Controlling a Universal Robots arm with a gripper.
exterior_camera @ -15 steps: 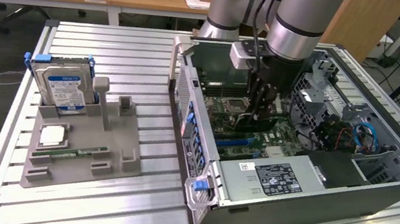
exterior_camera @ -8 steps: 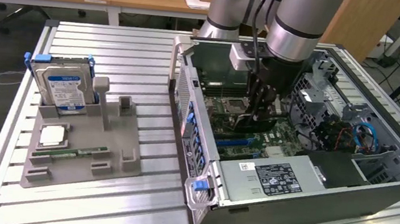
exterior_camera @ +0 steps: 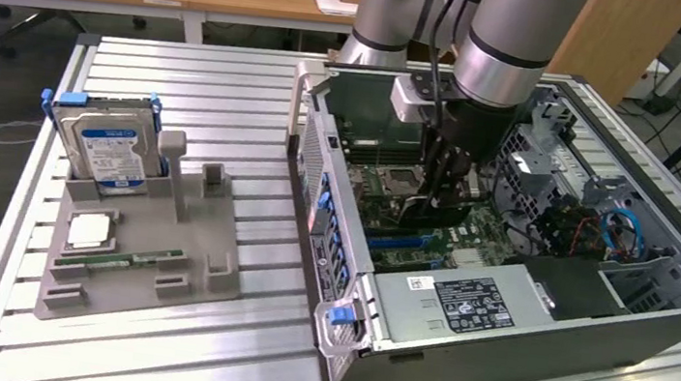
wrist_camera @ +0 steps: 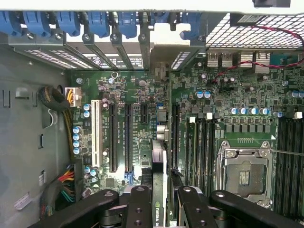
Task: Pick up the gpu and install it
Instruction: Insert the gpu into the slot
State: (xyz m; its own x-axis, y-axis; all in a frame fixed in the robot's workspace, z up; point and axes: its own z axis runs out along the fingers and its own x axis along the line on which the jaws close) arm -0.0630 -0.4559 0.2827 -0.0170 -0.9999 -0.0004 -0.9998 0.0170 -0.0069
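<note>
My gripper [wrist_camera: 164, 202] is down inside the open computer case [exterior_camera: 496, 307], shut on the gpu [wrist_camera: 159, 166]. In the wrist view the card shows edge-on, thin and dark, with a green logo between the two black fingers [wrist_camera: 139, 204]. It stands upright over the green motherboard [wrist_camera: 237, 95], between the long black expansion slots [wrist_camera: 127, 137] and the memory slots. It lines up with the open gap in the rear bracket row [wrist_camera: 164, 45]. Whether its edge is seated in a slot is hidden. In the exterior view the gripper [exterior_camera: 452, 190] hangs from the arm above the board.
On the slatted table, at the exterior view's left, a grey holder [exterior_camera: 167, 228] carries the blue-labelled hard drive [exterior_camera: 113, 138] and a small green memory stick [exterior_camera: 124, 261]. Around the gripper are the processor socket [wrist_camera: 244, 173], blue bracket clips [wrist_camera: 99, 21] and cable bundles [wrist_camera: 69, 99].
</note>
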